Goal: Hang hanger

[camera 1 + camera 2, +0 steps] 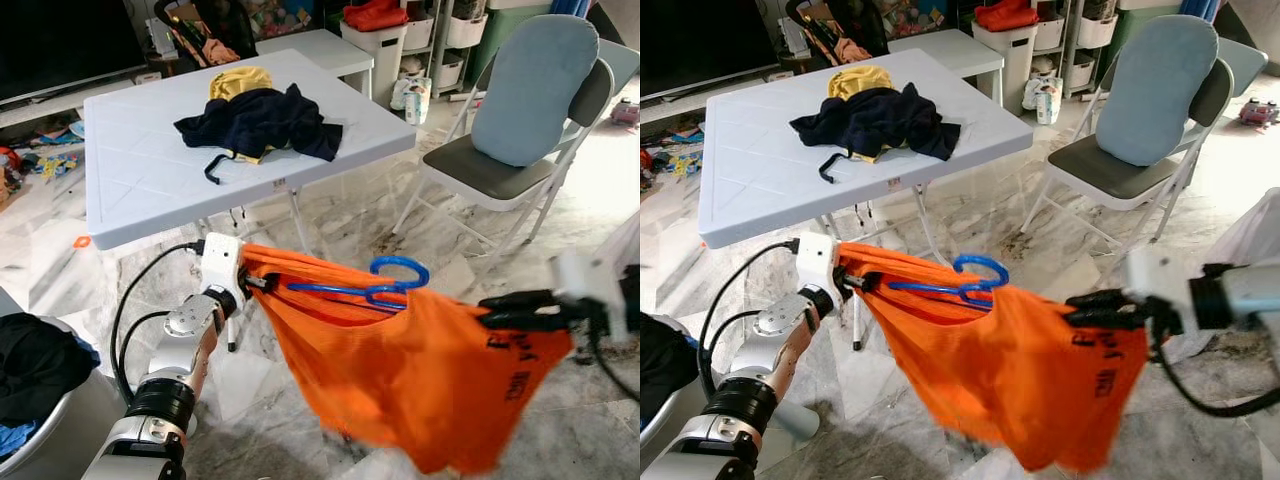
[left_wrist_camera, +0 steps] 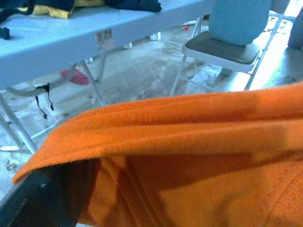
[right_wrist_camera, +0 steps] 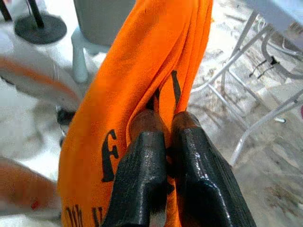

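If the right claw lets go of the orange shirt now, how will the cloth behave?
Probably floppy: the orange cotton shirt sags in a deep belly between the left claw and right claw. Released, that side would likely drop and swing toward the left claw. The blue plastic hanger lies loosely in the folds, so it might slip out.

Both head eyes looked forward and down from above the bright orange cotton shirt (image 1: 420,385), sharing the pale blue plastic folding worktop (image 1: 150,170) beyond it. Each wrist camera sat close against that shirt.

Blue hanger (image 1: 385,288) lying inside stretched orange shirt (image 1: 420,380).
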Controlling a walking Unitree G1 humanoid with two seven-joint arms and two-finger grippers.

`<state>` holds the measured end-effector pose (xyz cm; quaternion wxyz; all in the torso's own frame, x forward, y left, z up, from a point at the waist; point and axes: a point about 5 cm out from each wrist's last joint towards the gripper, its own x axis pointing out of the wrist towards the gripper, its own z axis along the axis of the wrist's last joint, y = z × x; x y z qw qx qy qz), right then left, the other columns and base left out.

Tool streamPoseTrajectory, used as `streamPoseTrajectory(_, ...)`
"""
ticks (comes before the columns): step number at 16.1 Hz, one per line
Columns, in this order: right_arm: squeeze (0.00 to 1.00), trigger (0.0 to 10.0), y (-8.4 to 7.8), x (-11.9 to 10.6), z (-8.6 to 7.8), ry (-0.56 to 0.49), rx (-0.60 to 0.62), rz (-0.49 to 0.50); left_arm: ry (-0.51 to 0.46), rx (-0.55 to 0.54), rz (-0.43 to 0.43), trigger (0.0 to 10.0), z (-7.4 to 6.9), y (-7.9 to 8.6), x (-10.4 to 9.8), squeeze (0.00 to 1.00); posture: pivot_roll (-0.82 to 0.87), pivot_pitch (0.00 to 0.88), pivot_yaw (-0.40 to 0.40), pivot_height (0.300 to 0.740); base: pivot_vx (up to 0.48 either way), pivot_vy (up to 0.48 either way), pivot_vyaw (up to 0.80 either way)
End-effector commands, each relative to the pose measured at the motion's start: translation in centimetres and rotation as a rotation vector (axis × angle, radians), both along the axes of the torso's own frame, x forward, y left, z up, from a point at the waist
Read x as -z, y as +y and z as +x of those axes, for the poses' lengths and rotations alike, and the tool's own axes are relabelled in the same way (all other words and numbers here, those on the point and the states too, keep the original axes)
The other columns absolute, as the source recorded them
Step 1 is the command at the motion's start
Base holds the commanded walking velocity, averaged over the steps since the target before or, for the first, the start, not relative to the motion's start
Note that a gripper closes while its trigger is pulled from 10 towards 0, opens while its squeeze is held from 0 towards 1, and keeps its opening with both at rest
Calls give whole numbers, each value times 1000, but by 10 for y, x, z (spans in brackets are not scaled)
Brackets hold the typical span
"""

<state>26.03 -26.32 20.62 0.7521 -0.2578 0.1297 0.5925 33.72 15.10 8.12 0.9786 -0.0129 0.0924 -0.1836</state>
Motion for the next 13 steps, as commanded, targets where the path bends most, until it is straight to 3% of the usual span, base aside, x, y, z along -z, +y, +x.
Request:
streamPoseTrajectory(1,0,10000,-1,-26,-2,-35,-43,45,41,-62,-3,10000,-2,21,5,0,-162,0,99,740,0,0,0)
streamPoseTrajectory(3,0,10000,-7,-9,-3,-15,-31,-97,35,-56,-2,10000,-2,20,3,0,-162,0,96,740,0,0,0)
streamPoseTrajectory(4,0,10000,-7,7,6,-67,15,-201,30,-59,4,10000,0,19,0,0,-160,0,94,740,0,0,0)
streamPoseTrajectory(7,0,10000,4,18,37,-284,151,-295,19,-61,19,10000,3,18,-6,0,-149,0,91,740,0,0,0)
streamPoseTrajectory(9,0,10000,9,15,42,-309,174,-245,20,-64,34,10000,3,19,-6,0,-144,0,88,740,0,0,0)
streamPoseTrajectory(11,0,10000,1,12,47,-344,207,-273,27,-71,41,10000,2,22,-4,0,-145,0,87,740,0,0,0)
streamPoseTrajectory(13,0,10000,-16,6,39,-323,186,-273,39,-89,52,10000,0,29,-1,0,-143,0,86,740,0,0,0)
